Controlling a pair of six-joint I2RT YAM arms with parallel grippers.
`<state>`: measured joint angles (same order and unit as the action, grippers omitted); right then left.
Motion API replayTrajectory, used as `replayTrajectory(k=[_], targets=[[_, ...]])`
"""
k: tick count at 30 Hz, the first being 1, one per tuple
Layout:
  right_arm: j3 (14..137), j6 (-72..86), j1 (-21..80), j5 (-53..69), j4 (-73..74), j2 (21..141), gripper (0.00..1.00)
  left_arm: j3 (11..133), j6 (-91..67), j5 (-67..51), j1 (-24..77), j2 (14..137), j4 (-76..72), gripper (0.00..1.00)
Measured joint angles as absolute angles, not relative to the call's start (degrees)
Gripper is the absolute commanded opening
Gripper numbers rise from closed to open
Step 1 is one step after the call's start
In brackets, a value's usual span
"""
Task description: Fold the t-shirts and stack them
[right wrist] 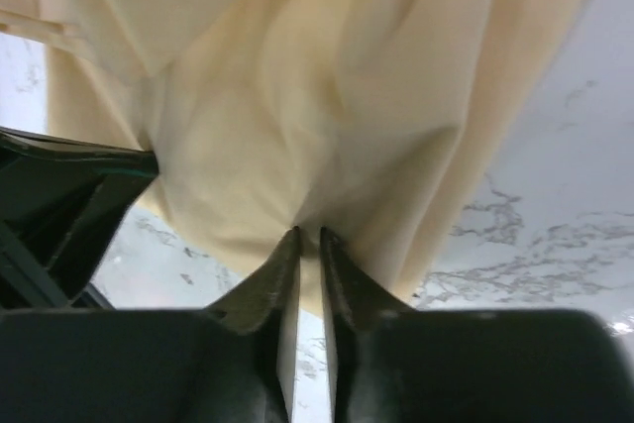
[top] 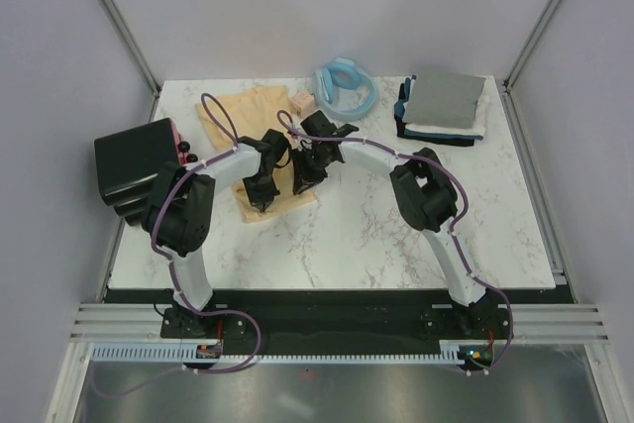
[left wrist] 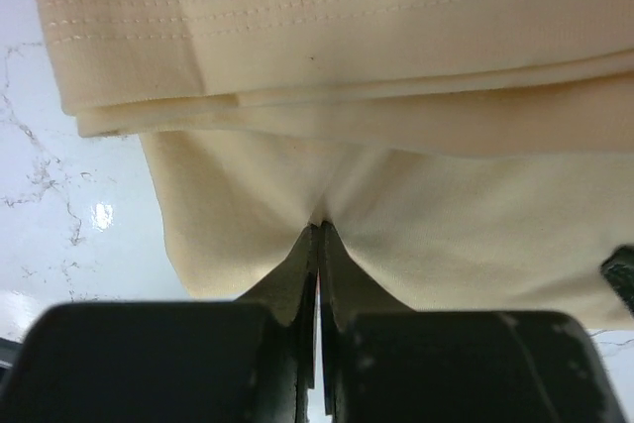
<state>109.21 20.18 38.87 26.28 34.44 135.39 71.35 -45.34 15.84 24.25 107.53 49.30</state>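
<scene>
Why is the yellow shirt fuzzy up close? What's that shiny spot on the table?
Right wrist view: the yellow t-shirt is soft and out of focus. Left wrist view: its stitching is sharp; the table shows a small white glare spot.

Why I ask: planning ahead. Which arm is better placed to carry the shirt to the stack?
Probably right: left fingers and right fingers both pinch the shirt, but the stack lies far right.

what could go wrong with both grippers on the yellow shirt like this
1. The left gripper and right gripper each pinch only a small tuck of the yellow shirt at their tips; it may slip out when lifted.
2. The grippers sit close together, so they could bump.
3. The light blue ring lies by the shirt's far edge and might get dragged.
</scene>
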Motion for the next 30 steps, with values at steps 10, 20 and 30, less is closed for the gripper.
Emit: replayTrajectory(k=[10,20,30], targets=[[102.0,19.2,39.8,21.1,34.1,130.8,0.00,68.4,-45.3,15.8,25.2,105.3,47.6,0.02],[89.0,19.1,43.8,19.0,36.4,121.7,0.00,61.6,-44.6,11.5,30.9,99.8,49.1,0.02],[80.8,21.0,50.0,19.0,38.6,116.0,0.00,58.5,-45.0,7.2,37.8,93.1,58.4,0.02]])
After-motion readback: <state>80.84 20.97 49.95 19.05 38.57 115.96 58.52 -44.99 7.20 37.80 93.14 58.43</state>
